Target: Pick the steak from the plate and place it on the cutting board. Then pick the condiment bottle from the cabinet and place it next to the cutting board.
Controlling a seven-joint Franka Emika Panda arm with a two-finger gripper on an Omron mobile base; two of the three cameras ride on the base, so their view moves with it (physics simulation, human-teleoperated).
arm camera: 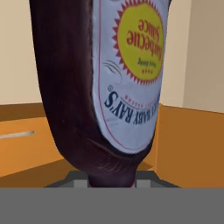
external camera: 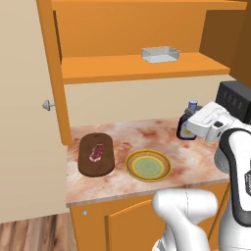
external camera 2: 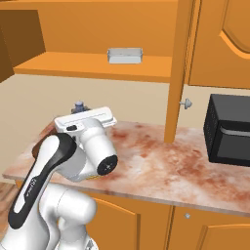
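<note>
The reddish steak (external camera: 97,152) lies on the dark brown cutting board (external camera: 105,166) at the counter's left. Just right of the board sits the round plate (external camera: 130,165), with nothing on its green centre. The dark condiment bottle (external camera: 186,125) stands roughly upright low over the counter's right part, well right of the plate; whether it touches the counter I cannot tell. My gripper (external camera: 194,125) is at its side. In the hand view the bottle (arm camera: 87,87) looms close, label upside down, its narrow part pinched in my gripper (arm camera: 111,181). Its blue-grey cap (external camera 2: 78,105) peeks over my hand.
The orange cabinet (external camera: 142,66) is open above the counter, its left door (external camera: 24,108) swung open. A clear rectangular tray (external camera: 160,54) rests on the shelf. A black appliance (external camera 2: 229,129) stands at the counter's right end. An open cabinet door hangs above the counter.
</note>
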